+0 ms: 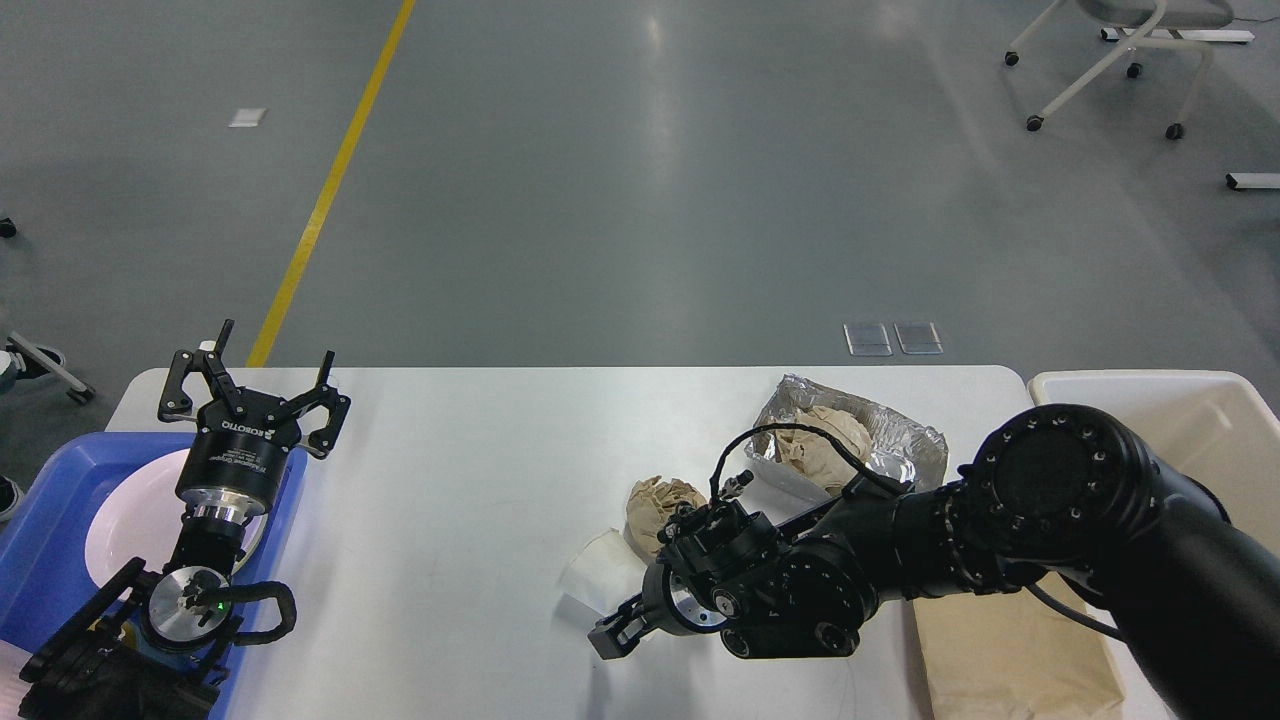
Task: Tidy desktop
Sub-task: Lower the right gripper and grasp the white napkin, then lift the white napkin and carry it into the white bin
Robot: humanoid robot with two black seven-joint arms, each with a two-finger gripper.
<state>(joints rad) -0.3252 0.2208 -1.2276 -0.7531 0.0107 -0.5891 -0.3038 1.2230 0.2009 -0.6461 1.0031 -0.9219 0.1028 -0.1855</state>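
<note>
The white desktop (480, 480) spans the view. On it lie a crumpled brown paper ball (662, 503), a small translucent white piece (598, 573) and an open foil wrapper (900, 430) holding crumpled brown paper (822, 440). My right gripper (612, 636) is low over the desktop, just in front of the white piece; its fingers are dark, and I cannot tell how they stand. My left gripper (255, 388) is open and empty, raised over the right rim of the blue tray (55, 500).
The blue tray at the left holds a white plate (135, 510). A cream-coloured bin (1200, 400) stands past the desktop's right end. A flat brown paper bag (1010, 665) lies under my right arm. An office chair (1120, 60) stands on the grey floor far back.
</note>
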